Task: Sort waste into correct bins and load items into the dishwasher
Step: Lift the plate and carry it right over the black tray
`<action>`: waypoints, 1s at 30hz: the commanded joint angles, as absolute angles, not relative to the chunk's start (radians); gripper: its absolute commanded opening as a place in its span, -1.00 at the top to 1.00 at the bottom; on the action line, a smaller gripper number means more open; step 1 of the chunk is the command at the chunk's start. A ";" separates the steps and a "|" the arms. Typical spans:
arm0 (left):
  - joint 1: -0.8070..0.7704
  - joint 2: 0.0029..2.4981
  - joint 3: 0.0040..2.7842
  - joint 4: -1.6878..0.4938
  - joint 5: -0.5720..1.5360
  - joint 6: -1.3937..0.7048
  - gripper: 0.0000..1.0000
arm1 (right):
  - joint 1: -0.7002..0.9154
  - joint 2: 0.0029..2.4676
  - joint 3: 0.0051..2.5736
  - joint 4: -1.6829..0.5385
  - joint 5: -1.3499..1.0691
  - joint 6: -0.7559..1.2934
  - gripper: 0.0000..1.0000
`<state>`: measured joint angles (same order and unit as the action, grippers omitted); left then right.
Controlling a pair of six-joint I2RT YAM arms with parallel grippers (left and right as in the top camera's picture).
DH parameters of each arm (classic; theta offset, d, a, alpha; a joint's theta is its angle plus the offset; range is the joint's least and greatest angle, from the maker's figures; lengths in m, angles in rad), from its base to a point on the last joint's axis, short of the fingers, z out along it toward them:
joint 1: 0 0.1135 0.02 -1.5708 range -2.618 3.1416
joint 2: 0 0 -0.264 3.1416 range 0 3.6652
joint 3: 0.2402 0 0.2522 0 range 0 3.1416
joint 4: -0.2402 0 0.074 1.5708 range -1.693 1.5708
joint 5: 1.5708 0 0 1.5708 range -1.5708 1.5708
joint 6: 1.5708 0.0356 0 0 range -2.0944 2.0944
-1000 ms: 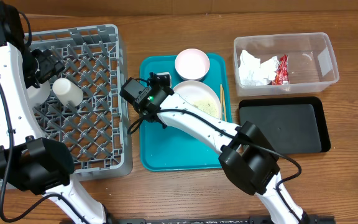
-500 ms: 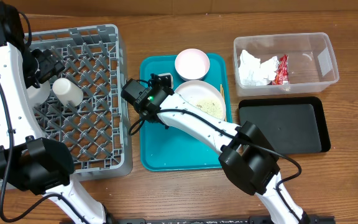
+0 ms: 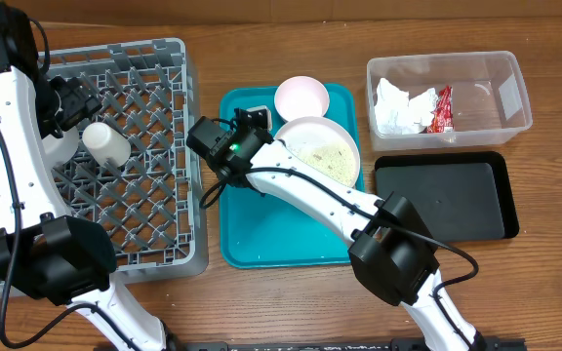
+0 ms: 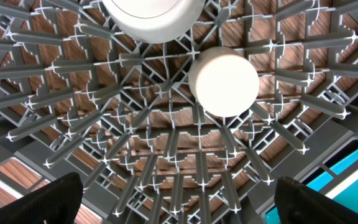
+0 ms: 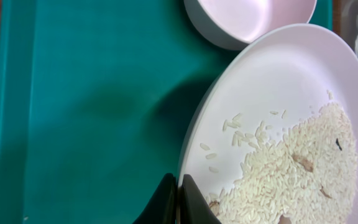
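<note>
Right wrist view: the right gripper [image 5: 178, 188] has its fingers pinched together on the rim of the plate [image 5: 272, 93].
Plate: carries rice [image 5: 291, 168] heaped toward one side. It lies over the teal tray [image 5: 92, 93]; whether it is lifted or resting cannot be told.
Pink bowl [image 5: 253, 18]: just beside the plate's rim, on the same tray.
Left gripper [image 4: 176, 186]: fingers spread wide and holding nothing, above the rack [image 4: 166, 143] floor.
Cup [image 4: 224, 81]: white, in the rack below the left gripper, next to a pale bowl [image 4: 153, 15].
In the way: the right arm [image 3: 301, 190] crosses the teal tray diagonally.
Tub [image 3: 515, 122]: right of the teal tray, holding the napkin [image 3: 398, 107] and wrapper [image 3: 443, 109].
Black tray [image 3: 447, 200]: just beside the tub, on its near side.
</note>
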<state>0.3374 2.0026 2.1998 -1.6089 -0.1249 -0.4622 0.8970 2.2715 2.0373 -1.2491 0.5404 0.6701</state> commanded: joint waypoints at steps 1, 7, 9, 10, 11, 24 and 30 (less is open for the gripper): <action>0.334 1.976 2.196 -1.611 -0.141 -0.472 -1.00 | 0.898 2.278 2.092 -1.271 0.595 0.654 0.92; 0.334 1.976 2.196 -1.611 -0.141 -0.472 -1.00 | 0.897 2.278 2.123 -1.349 0.682 0.666 0.92; 0.334 1.976 2.196 -1.611 -0.141 -0.472 -1.00 | 0.896 2.278 2.140 -1.380 0.710 0.694 0.93; 0.334 1.976 2.196 -1.611 -0.141 -0.472 -1.00 | 0.897 2.278 2.148 -1.396 0.727 0.712 0.92; 0.334 1.976 2.196 -1.611 -0.141 -0.472 -1.00 | 0.896 2.278 2.158 -1.406 0.737 0.717 0.92; 0.334 1.976 2.196 -1.611 -0.141 -0.472 -1.00 | 0.832 2.278 2.223 -1.536 0.766 0.991 0.93; 0.334 1.976 2.196 -1.611 -0.141 -0.472 -1.00 | 0.748 2.267 2.223 -1.622 0.766 1.131 0.93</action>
<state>0.3374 2.0026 2.1998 -1.6089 -0.1249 -0.4622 0.7834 2.2715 2.1910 -1.6012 0.7254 1.0298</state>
